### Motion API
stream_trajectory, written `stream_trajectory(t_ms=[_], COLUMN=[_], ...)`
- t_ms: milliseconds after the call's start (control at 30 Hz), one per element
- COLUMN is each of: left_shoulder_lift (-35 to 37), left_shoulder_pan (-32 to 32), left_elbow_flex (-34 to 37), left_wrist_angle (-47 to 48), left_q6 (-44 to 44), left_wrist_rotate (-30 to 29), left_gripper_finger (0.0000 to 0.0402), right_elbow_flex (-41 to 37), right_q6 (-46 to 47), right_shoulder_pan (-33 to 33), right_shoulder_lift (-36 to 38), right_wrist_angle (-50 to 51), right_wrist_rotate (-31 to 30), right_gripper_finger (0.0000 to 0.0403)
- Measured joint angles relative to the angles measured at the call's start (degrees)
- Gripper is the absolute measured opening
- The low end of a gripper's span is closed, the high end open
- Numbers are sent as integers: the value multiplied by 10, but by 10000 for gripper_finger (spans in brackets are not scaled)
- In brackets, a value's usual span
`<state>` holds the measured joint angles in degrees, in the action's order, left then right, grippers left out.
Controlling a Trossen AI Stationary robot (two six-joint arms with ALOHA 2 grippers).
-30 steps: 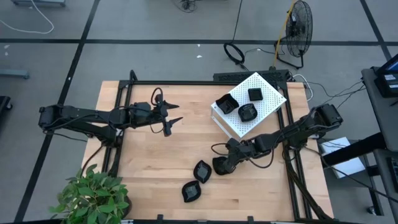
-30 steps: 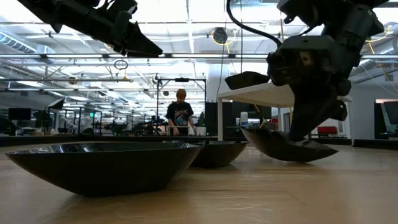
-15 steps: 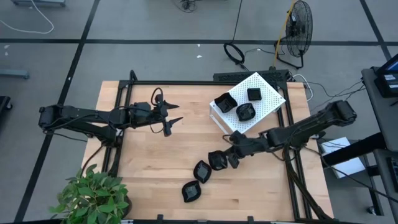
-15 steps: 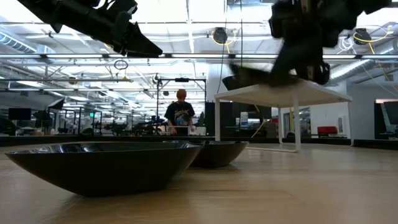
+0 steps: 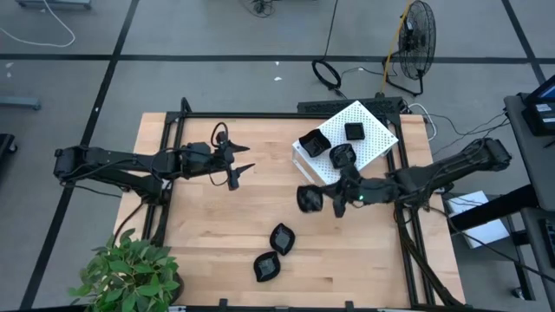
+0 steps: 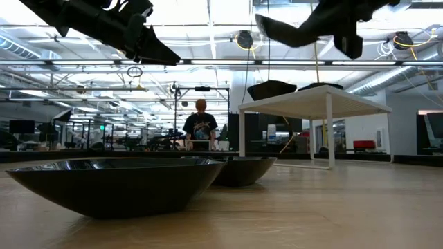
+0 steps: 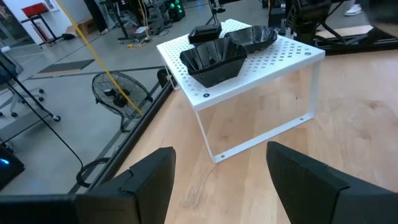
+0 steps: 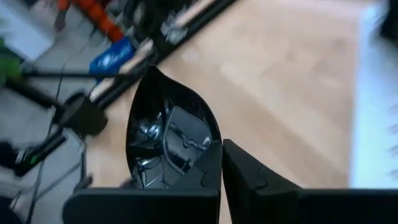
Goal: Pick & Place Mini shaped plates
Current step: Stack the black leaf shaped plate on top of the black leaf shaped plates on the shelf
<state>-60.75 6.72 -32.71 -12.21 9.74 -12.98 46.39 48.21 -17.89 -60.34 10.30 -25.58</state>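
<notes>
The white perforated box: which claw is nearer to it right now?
The right. The right claw hangs just off the white box's front corner, shut on a leaf-shaped plate lifted off the table. The left claw hovers open, well across the table.

No writing, label, brand, number or sign can be read anywhere in these views, whether near either gripper or in the room behind.

right gripper (image 8: 221, 163) fingers (image 8: 202, 177) pinched on rim | leaf-shaped plate (image 8: 168, 134) held | wooden table (image 8: 292, 81) beyond
</notes>
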Motion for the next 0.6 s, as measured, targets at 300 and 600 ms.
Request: stream_trajectory(t_ms=[300, 600], left_shoulder_lift=[0, 0], left_shoulder_pan=[0, 0], left_elbow_flex=[0, 0], left_wrist_angle=[0, 0], left_q6=[0, 0], left_wrist_rotate=[0, 0], left_gripper_finger=[253, 253], right_elbow_flex=[0, 0], right_q6=[16, 44], right_shoulder_pan=[1, 1], right_shoulder_lift=[79, 94], right_wrist_angle=[104, 191], right_wrist_rotate=[-174, -348], right_gripper_finger=[0, 0])
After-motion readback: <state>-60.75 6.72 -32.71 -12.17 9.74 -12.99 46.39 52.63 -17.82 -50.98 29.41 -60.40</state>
